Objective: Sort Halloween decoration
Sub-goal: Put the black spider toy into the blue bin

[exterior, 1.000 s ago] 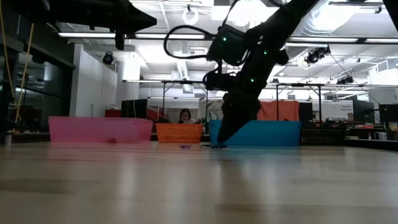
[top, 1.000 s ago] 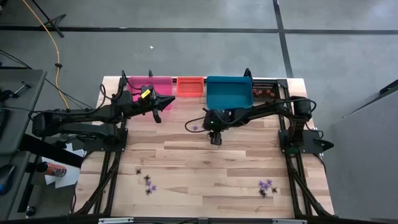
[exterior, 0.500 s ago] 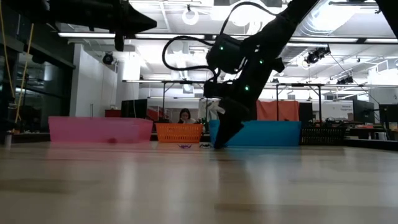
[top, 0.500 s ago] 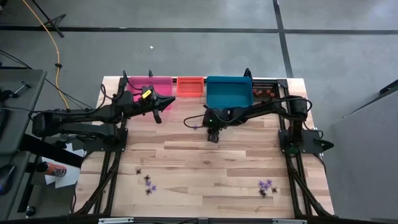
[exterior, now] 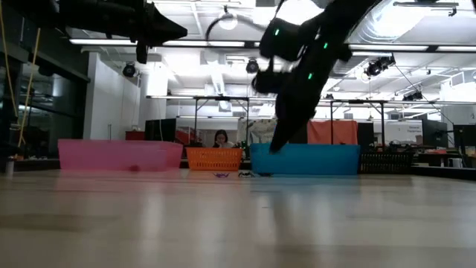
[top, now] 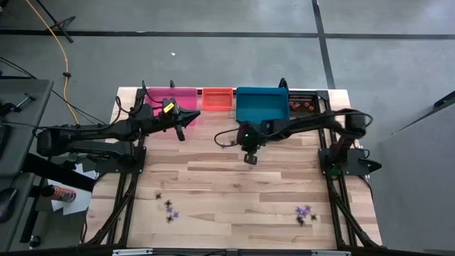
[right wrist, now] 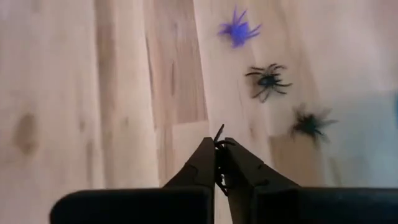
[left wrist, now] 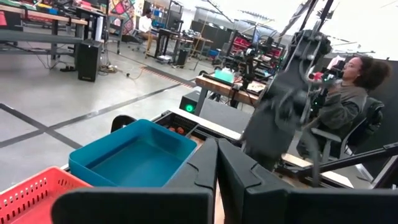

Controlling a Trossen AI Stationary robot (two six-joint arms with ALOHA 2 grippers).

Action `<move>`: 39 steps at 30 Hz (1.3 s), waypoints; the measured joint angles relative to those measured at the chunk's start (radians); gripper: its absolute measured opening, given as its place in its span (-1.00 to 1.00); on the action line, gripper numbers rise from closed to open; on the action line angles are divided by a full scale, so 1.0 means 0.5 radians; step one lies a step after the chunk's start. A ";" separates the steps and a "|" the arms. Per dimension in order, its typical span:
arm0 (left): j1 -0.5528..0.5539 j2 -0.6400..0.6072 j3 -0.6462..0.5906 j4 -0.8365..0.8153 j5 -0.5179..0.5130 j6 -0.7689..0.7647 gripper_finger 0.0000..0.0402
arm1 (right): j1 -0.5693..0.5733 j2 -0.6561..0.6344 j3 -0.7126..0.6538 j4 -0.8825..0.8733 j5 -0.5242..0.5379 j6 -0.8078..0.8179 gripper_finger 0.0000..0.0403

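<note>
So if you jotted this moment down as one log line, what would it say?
right gripper: shut on black spider, lifted above table | left gripper: shut, waiting near pink bin | purple spider: on table

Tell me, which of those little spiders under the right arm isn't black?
The small purple plastic spider, lying farthest from the right end effector; the two loose black spiders lie nearer it on the wood.

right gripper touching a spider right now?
Touching. Right wrist view: the right gripper is shut on a black spider, legs poking out between the fingertips.
</note>
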 joint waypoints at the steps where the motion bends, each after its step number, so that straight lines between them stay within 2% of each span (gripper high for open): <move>1: 0.000 0.000 0.000 0.000 0.000 0.000 -1.00 | -0.003 -0.067 0.000 -0.054 -0.010 -0.010 -0.97; 5: 0.000 0.000 0.000 0.002 0.001 -0.018 -1.00 | -0.006 -0.428 -0.138 -0.113 -0.020 0.017 -0.98; 9: -0.001 0.000 0.000 0.001 0.001 -0.015 -1.00 | -0.028 -0.878 -0.503 -0.031 -0.002 0.279 -0.99; 13: -0.002 0.000 0.000 0.002 0.001 0.044 -1.00 | 0.000 -1.350 -0.927 0.286 0.088 0.622 -0.99; 17: -0.002 0.000 0.000 0.002 0.002 0.036 -1.00 | 0.033 -1.684 -1.271 0.841 0.179 0.795 -1.00; 20: -0.002 0.000 0.000 0.002 0.002 0.034 -1.00 | 0.017 -1.763 -1.386 1.316 0.201 0.770 -1.00; 22: -0.002 0.000 0.000 0.002 0.002 0.032 -1.00 | -0.019 -1.764 -1.372 1.500 0.226 0.754 -1.00; 29: -0.002 0.000 0.000 0.003 0.002 0.033 -1.00 | -0.155 -1.732 -1.153 1.526 0.231 0.446 -1.00; 39: -0.002 0.000 0.000 0.002 0.002 0.033 -1.00 | -0.202 -1.733 -1.136 1.441 0.205 0.505 -1.00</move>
